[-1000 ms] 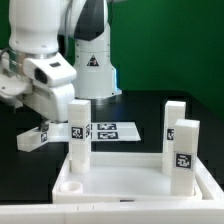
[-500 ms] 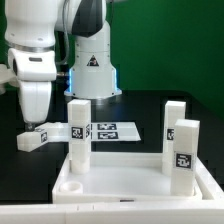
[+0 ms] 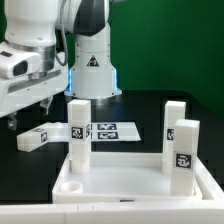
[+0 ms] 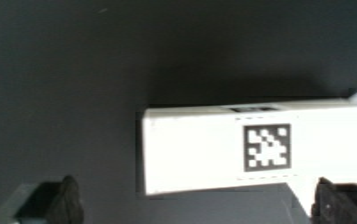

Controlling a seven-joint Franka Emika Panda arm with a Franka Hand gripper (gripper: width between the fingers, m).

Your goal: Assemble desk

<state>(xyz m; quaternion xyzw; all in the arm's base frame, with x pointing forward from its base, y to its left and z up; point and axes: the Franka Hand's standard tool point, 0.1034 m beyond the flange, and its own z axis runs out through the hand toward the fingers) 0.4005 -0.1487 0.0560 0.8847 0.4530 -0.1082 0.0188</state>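
Two jaws spread, loose leg [image 4: 246, 145] below

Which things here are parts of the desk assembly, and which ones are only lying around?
Part of the job:
- desk panel
- three upright legs
- loose leg lying on the table
- open gripper above that leg

Not part of it:
- marker board

A green wall [image 3: 170, 40] is seen behind a black table [image 3: 30, 165]. The marker board [image 3: 118, 130] is laid flat near the table's middle. Lighting is even.
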